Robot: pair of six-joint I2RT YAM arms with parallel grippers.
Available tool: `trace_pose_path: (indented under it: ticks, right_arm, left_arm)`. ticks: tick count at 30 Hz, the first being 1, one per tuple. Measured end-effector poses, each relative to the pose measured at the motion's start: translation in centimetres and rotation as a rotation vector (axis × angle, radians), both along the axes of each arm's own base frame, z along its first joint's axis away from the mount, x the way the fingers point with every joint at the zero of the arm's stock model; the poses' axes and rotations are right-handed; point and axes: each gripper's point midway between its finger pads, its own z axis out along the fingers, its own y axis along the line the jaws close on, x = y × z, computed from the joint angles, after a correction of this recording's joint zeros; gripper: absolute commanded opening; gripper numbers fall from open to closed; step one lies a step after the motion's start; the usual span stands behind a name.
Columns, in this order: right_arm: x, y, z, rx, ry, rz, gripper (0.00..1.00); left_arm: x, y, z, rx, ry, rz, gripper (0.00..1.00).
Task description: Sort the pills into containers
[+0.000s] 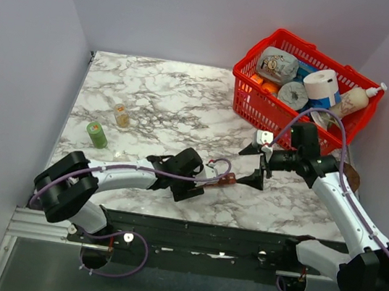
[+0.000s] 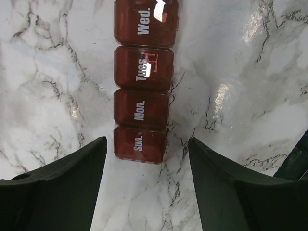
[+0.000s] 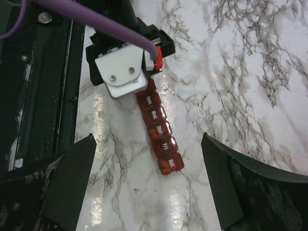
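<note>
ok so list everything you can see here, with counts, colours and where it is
pill organiser: one, dark red, seven day-labelled compartments, mid-table between the hands
bottle: one, clear with orange-tan contents, left of table
cylinder: one, green, near the bottle, not touching
basket: one, red mesh, far right corner, holding rolls and bottles
table: one, white-grey marble, under everything
left hand: one, black, open, straddling the Sun. end
right hand: one, black, open, over the Sat. end
</note>
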Motion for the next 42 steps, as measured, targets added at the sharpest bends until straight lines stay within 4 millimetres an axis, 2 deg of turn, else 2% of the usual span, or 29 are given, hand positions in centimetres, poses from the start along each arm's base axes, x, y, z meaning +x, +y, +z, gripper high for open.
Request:
trace_pose_path:
  ticks: [3, 6, 13, 16, 21, 22, 23, 28, 31, 36, 42]
  right_arm:
    - [0.0, 0.0, -0.1, 0.0, 0.002, 0.001, 1.0]
    - [-0.1, 0.0, -0.2, 0.0, 0.006, 0.001, 1.0]
    - [-0.4, -0.1, -0.8, -0.004, 0.019, 0.002, 1.0]
    - [-0.4, -0.1, -1.0, -0.005, 0.022, 0.002, 1.0]
    - [-0.6, -0.1, -1.3, -0.006, 0.027, 0.006, 1.0]
    - [-0.6, -0.1, -1.4, -0.006, 0.029, 0.007, 1.0]
    - [-0.7, -0.1, -1.5, -0.007, 0.029, 0.009, 1.0]
    - [-0.9, -0.2, -2.3, -0.014, 0.024, 0.022, 1.0]
    - [-1.1, -0.3, -2.8, -0.019, 0.013, 0.032, 1.0]
    - [-1.3, -0.1, -4.3, -0.035, -0.007, 0.078, 1.0]
    - [-1.8, 0.9, -6.0, -0.056, 0.0, 0.152, 0.99]
  left_arm:
    - [0.0, -0.1, -0.8, 0.038, 0.0, -0.017, 0.76]
    - [0.5, -0.4, -0.7, 0.041, -0.032, -0.021, 0.76]
    - [1.2, -0.8, -0.7, 0.037, -0.063, -0.024, 0.68]
    - [1.3, -1.1, -0.7, 0.031, -0.068, -0.025, 0.6]
    - [1.2, -1.3, -0.8, 0.033, -0.07, -0.035, 0.36]
    - [1.2, -1.3, -0.8, 0.034, -0.071, -0.037, 0.3]
    - [1.2, -1.3, -0.8, 0.034, -0.071, -0.038, 0.18]
    - [1.2, -1.2, -0.8, 0.037, -0.073, -0.044, 0.04]
    - [1.2, -1.2, -0.8, 0.037, -0.072, -0.049, 0.0]
    - [0.6, -1.3, -0.3, 0.021, -0.058, -0.066, 0.0]
    - [0.2, -2.3, 2.3, -0.073, -0.075, -0.095, 0.0]
